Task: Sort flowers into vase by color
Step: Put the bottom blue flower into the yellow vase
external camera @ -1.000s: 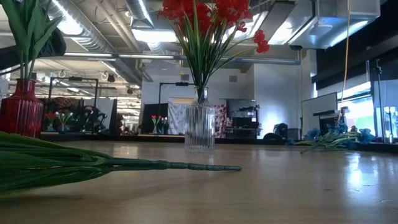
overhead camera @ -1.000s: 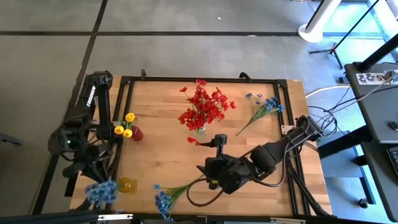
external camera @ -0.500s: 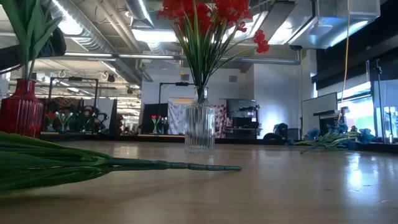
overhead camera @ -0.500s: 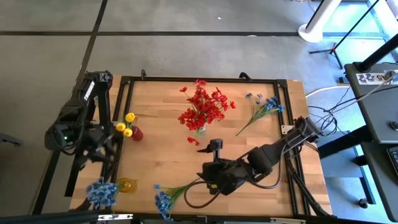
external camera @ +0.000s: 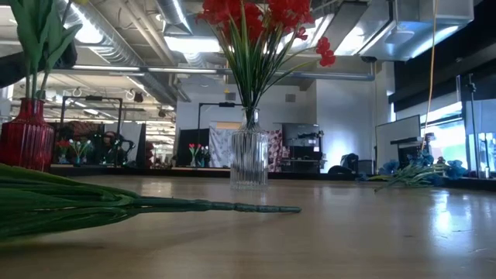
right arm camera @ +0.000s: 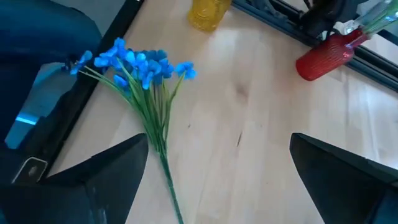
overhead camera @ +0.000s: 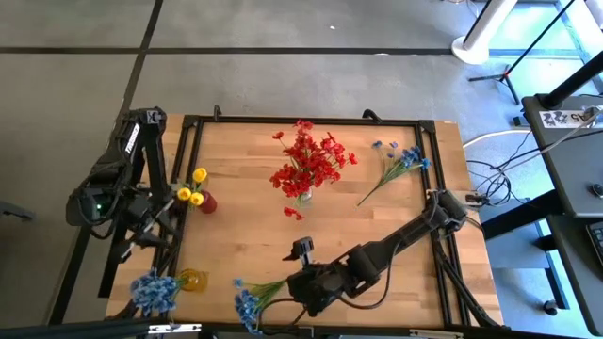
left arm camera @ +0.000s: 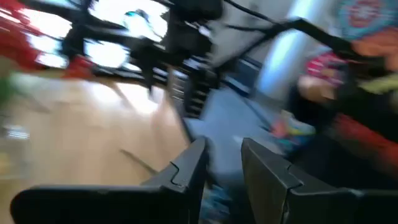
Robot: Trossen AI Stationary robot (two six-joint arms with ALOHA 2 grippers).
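A blue flower spray (right arm camera: 146, 74) lies flat on the table by the near edge (overhead camera: 250, 299), its stem pointing toward my right gripper (right arm camera: 224, 180). That gripper hovers open above the stem end (overhead camera: 294, 290), one finger on either side, touching nothing. More blue blooms (overhead camera: 154, 292) stand by the yellow vase (overhead camera: 191, 280) at the near left corner. Yellow flowers (overhead camera: 193, 193) stand in the red vase (right arm camera: 326, 53). Red flowers (overhead camera: 306, 165) fill the clear vase (external camera: 249, 159). My left gripper (left arm camera: 224, 168) is open with nothing between its fingers, at the table's left edge (overhead camera: 151, 234).
A second loose blue spray (overhead camera: 400, 160) lies at the far right of the table. The black frame rail (right arm camera: 87, 68) runs along the near edge close to the blooms. Bare wood lies between the clear vase and the near edge.
My right gripper has come down and toward the table's near left, over the stem of the blue spray lying there, still open. My left gripper has risen away from the yellow vase toward the far edge and rolled. The blue blooms by that vase stay put.
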